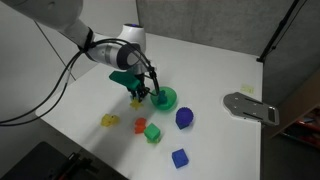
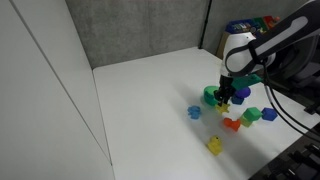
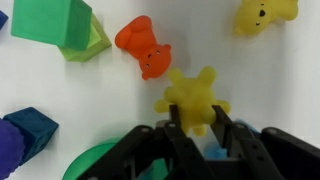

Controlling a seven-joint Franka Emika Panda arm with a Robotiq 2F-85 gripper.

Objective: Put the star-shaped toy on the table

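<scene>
**Surface.** The white surface [image 1: 230,145] carries all items. Bare white area shows directly beneath the end effector in the wrist view.

**Arm.** The arm [image 1: 115,52] reaches in over the cluster of toys, with its wrist pointing down.

**End effector.** The end effector [image 3: 198,122] has its two black fingers opening at opposite sides of the star [image 3: 192,92]. I judge this to be the release of that piece. In both exterior views it is raised, just beside the green ring [image 1: 167,98].

**Other items.**
- In the wrist view, a green block [image 3: 55,22] and a blue block [image 3: 30,130] lie off to one side.
- An orange piece [image 3: 143,48] lies near the star but apart from it.
- A second yellow piece [image 3: 265,15], not a star, lies further off.
- A grey metal plate [image 1: 250,107] lies well apart from the toys.

**Task item.** The star is yellow, thick and lobed. It is between the fingertips, over bare surface and clear of its neighbours. Its underside does not touch the surface.

**Progress.** Judged as follows:
- Done: the star is positioned over a free patch and is being let go.
- Outstanding: let the star come to rest on the surface, finish opening the fingers and withdraw upward.
- The task is not complete until the star rests on the surface.
</scene>
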